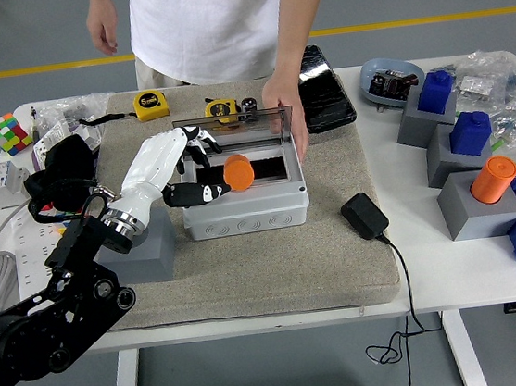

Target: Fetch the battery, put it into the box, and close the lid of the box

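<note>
**Left hand at box edge, battery inside**

Left hand [185, 169] sits over the left rim of the grey box [247, 215], fingers loosely spread, gripping nothing. Orange battery [238, 172] lies inside the box, just right of the thumb. A person's hand [285, 106] holds the clear lid [232, 128] upright. Box rests on a mat [276, 265] on the counter [454, 278].

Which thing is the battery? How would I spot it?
Find the grey box in the middle of the tan mat, with its clear lid standing up. The battery is the short orange cylinder sitting in the box's opening, just past the robot's left hand. Nothing else in the box is orange.
</note>
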You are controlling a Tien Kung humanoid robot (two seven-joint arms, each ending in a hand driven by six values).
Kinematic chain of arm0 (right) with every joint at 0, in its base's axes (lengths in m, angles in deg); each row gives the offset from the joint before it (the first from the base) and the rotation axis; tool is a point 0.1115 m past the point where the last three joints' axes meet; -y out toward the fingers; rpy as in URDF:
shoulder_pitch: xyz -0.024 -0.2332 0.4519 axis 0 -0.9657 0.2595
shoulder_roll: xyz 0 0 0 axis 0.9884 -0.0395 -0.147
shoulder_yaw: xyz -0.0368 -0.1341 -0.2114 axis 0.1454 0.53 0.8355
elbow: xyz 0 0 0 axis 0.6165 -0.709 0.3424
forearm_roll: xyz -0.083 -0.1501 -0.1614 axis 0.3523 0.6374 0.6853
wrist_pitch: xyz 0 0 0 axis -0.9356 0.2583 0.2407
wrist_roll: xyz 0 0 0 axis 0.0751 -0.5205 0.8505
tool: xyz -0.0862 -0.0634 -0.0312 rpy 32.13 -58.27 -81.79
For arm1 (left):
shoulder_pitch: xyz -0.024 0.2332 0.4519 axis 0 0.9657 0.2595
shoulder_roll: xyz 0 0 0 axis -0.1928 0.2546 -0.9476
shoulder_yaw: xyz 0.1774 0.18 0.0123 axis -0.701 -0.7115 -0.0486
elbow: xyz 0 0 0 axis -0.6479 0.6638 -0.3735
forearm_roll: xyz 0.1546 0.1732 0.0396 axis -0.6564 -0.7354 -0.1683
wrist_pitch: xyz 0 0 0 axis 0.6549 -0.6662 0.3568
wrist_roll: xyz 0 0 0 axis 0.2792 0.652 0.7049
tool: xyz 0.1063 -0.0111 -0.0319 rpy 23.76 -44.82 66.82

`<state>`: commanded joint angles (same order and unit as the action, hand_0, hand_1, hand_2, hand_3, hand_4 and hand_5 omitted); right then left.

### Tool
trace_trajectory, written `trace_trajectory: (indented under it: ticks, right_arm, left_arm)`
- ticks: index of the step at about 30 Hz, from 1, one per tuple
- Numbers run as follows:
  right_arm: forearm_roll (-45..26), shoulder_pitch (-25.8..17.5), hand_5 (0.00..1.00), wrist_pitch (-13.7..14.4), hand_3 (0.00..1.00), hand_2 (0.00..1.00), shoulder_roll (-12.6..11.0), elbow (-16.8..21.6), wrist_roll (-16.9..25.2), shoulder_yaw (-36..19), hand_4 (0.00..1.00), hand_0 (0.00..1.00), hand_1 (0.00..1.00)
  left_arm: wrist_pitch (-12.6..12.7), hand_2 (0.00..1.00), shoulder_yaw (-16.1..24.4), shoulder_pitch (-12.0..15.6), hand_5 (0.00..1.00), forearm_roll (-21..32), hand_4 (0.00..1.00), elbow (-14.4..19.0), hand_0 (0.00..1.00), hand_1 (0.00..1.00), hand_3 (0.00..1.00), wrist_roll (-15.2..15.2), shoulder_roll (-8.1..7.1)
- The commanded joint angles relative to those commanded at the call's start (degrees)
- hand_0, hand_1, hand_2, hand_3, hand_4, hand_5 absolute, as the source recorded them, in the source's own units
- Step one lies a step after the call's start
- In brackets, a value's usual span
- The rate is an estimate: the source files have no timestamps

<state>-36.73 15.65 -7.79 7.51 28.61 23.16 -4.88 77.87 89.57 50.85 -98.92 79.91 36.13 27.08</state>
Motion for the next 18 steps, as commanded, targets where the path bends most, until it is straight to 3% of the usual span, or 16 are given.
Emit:
trace_trajectory:
  ticks: [1, 6, 7, 10, 18]
  right_arm:
    - [0.02, -0.02, 0.499, 0.0, 0.554, 0.644, -0.01, 0.0, 0.0, -0.02, 0.955, 0.625, 0.647]
    - [0.02, -0.07, 0.499, -0.07, 0.554, 0.644, -0.06, -0.02, 0.02, 0.02, 0.955, 0.625, 0.647]
    - [0.02, -0.05, 0.499, -0.08, 0.555, 0.644, -0.07, -0.01, 0.02, 0.03, 0.955, 0.626, 0.647]
    - [-0.01, -0.04, 0.499, -0.05, 0.555, 0.644, -0.08, 0.0, 0.06, 0.01, 0.955, 0.626, 0.647]
    - [-0.09, -0.04, 0.498, 0.05, 0.555, 0.645, -0.17, -0.03, 0.04, 0.2, 0.955, 0.625, 0.647]
  left_arm:
    - [-0.41, 0.421, 0.06, 0.41, 0.382, -0.24, 0.998, 0.39, 0.171, 0.442, 0.513, 0.35, -0.29]
    - [-2.25, 0.421, -0.13, 1.3, 0.382, -0.47, 0.998, 1.55, 0.171, 0.442, 0.513, 2.02, -0.98]
    - [-2.44, 0.422, -0.16, 1.34, 0.452, -0.59, 0.998, 1.71, 0.163, 0.436, 0.516, 2.25, -1.01]
    - [-3.6, 0.422, -0.39, 1.47, 0.452, -0.86, 0.998, 2.64, 0.163, 0.436, 0.516, 3.4, -1.11]
    - [-4.15, 0.421, -1.63, 1.01, 0.457, 0.01, 0.998, 3.6, 0.162, 0.436, 0.514, 3.82, -0.97]
